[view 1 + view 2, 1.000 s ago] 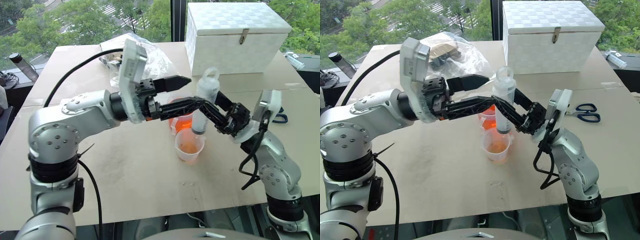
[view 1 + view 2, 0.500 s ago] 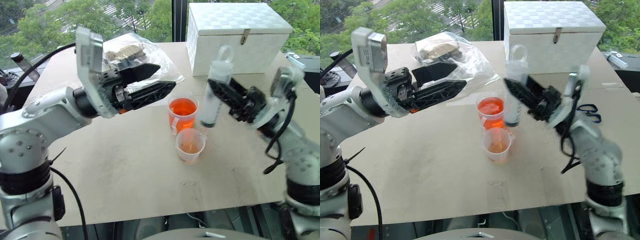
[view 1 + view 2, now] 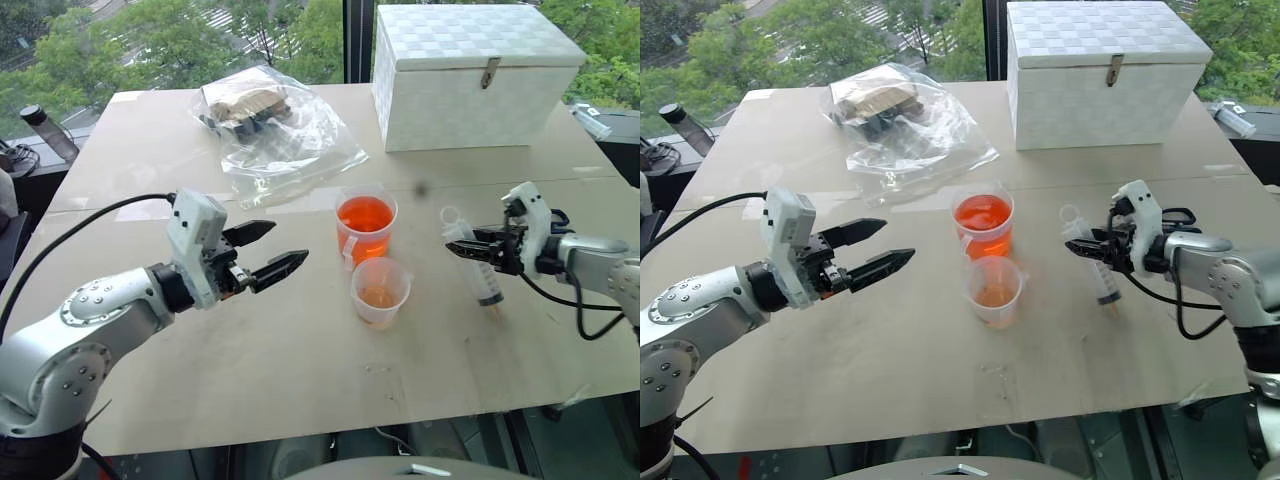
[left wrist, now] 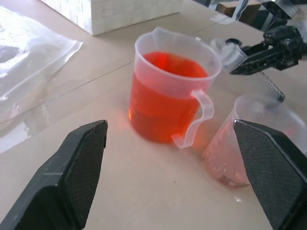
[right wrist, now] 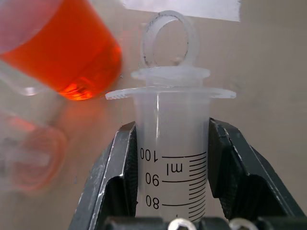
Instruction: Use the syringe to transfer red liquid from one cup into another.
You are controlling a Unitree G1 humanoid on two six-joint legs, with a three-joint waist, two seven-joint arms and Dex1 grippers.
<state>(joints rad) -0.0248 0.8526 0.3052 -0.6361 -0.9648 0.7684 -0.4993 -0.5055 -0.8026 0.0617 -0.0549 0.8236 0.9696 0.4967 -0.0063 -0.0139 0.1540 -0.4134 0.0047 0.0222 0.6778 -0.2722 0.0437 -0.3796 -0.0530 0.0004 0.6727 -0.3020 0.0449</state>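
Fingers of the right gripper (image 5: 170, 163) pinch the syringe (image 3: 478, 265) above the worktop (image 3: 300, 380); left gripper (image 3: 268, 252) fingers spread wide near the orange-red cup (image 3: 365, 225).

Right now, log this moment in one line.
syringe: held above table, between right tool fingers | left tool: open, empty | short cup: some red liquid

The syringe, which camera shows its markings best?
The right wrist view: the syringe sits close between the right gripper's fingers, its printed scale readable. Both eye views show it whole but small, held above the table; the left wrist view catches just its top.
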